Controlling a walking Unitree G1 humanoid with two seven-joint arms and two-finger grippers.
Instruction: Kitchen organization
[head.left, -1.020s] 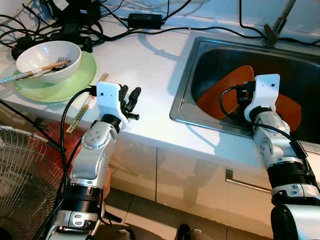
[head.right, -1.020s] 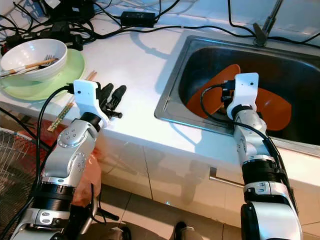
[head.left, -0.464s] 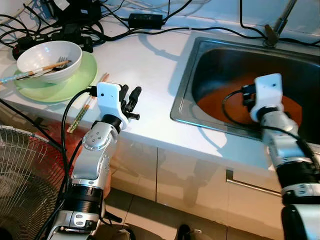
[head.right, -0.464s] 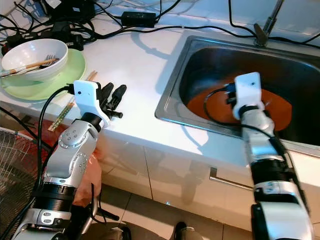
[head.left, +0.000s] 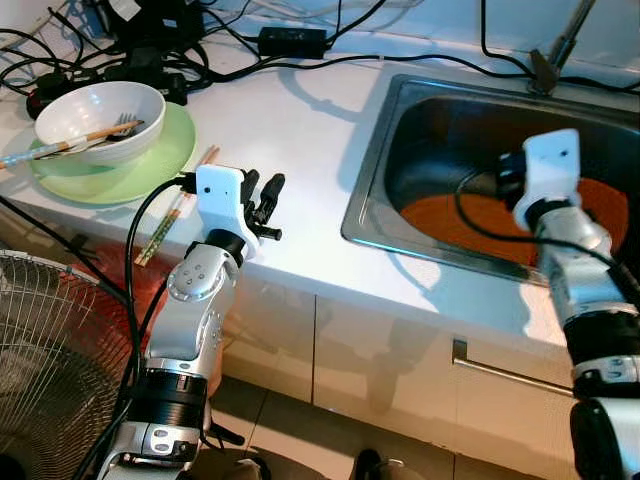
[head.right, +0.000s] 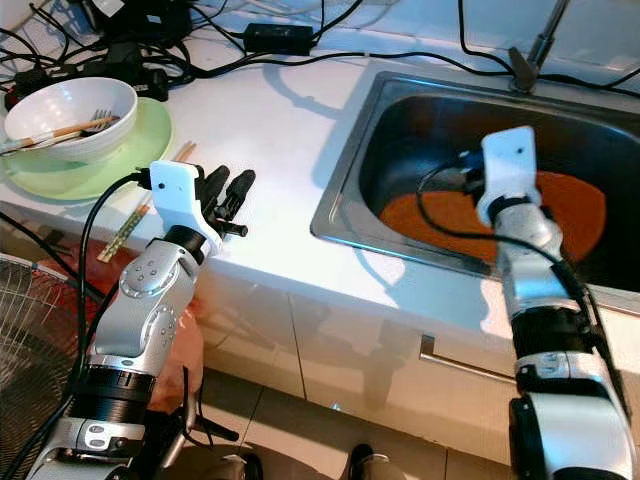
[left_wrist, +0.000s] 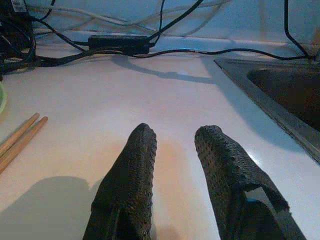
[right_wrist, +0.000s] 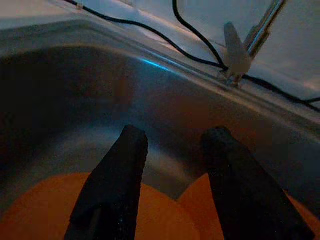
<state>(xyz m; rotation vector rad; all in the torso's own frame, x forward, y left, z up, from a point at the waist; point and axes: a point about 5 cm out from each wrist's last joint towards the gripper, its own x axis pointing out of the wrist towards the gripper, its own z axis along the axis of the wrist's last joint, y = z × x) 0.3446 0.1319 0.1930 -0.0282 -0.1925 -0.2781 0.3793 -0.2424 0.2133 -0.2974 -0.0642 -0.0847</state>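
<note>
Orange plates (head.left: 455, 218): two, lying flat and overlapping on the bottom of the steel sink (head.left: 370, 180). Right gripper (right_wrist: 172, 200) above them, fingers apart, empty. Left gripper (left_wrist: 175, 165) parted, empty, over the counter (head.left: 290, 120) near the chopsticks (head.left: 170, 222). Risk: flat plates offer no edge, so fingers may skid or scrape steel.

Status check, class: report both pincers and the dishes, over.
Right pincer open above orange plates in sink. Left pincer open, resting on counter. Chopsticks beside it.
</note>
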